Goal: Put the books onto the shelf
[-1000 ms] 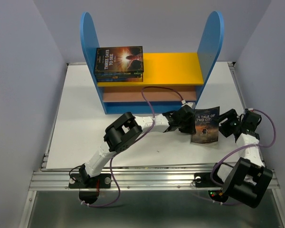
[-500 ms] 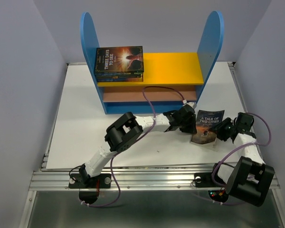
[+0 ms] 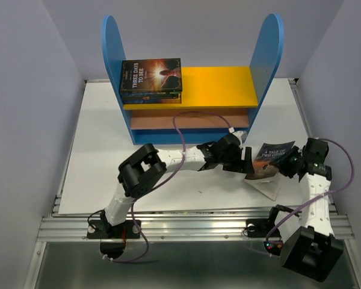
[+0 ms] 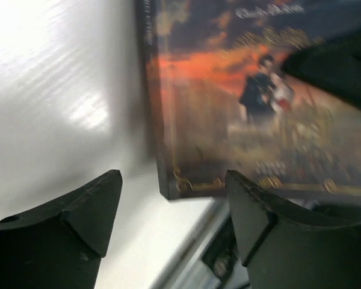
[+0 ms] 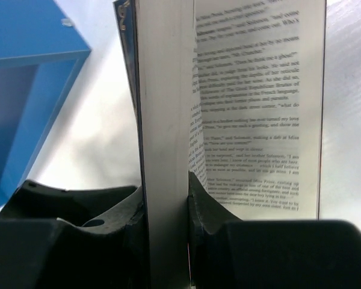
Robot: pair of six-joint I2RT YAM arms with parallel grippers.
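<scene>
A dark book (image 3: 271, 155), "A Tale of Two Cities", is tilted up off the table at the right, in front of the shelf (image 3: 216, 84). My right gripper (image 3: 288, 164) is shut on its right edge. In the right wrist view the right gripper (image 5: 166, 211) clamps a thick block of pages of the book (image 5: 165, 120), while a loose printed leaf (image 5: 259, 120) hangs open beside it. My left gripper (image 3: 246, 161) stands open just left of the book; in its own view the left gripper (image 4: 174, 205) faces the cover (image 4: 240, 120) without touching it. More books (image 3: 151, 78) lie stacked on the yellow top board.
The shelf's right blue panel (image 3: 266, 54) rises just behind the held book, and its blue base (image 5: 24, 90) shows at the left of the right wrist view. A purple cable (image 3: 192, 120) loops from the left arm in front of the lower board (image 3: 186, 122). White tabletop (image 3: 102, 162) lies to the left.
The left gripper opened and let go of the book's left edge. The right gripper closed on the right edge and tilted the book up, and its lower pages fell open.
</scene>
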